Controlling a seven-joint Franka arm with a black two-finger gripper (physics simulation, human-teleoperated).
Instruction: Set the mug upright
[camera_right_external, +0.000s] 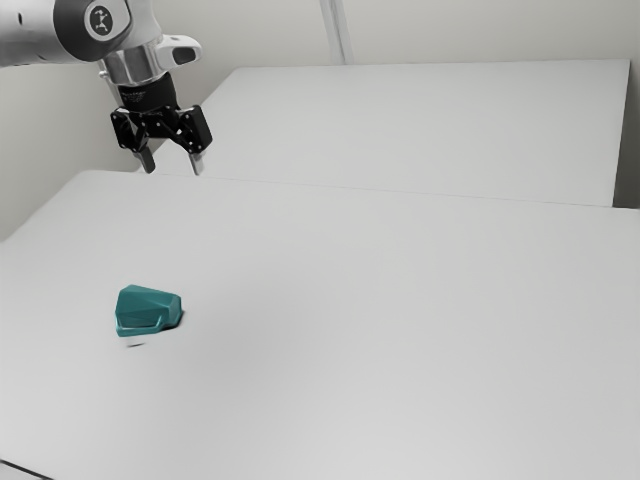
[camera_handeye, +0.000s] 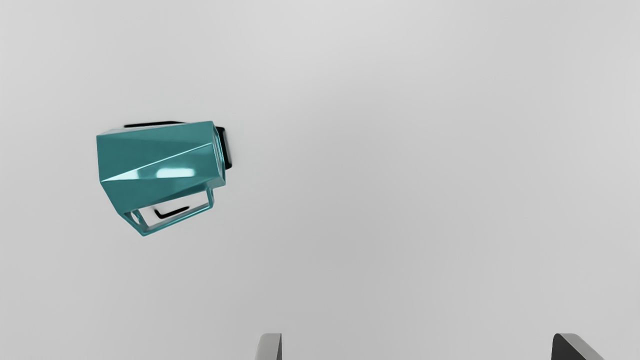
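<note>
High over the table, my gripper (camera_right_external: 174, 166) points down with its two fingers apart and nothing between them. A teal, faceted mug (camera_right_external: 148, 306) lies on its side on the table, well below the gripper in the exterior view. In the wrist view the mug (camera_handeye: 160, 160) shows its angular handle, a thin frame along one side of the body. The open gripper (camera_handeye: 417, 345) is apart from it, with bare table between the fingertips. The inside of the mug is hidden.
The pale table (camera_right_external: 380, 330) extends broadly around the mug. Behind it, toward the exterior view's top, stands a large pale panel or surface (camera_right_external: 430, 130). A thin dark line (camera_right_external: 25, 469) crosses the exterior view's lower left corner.
</note>
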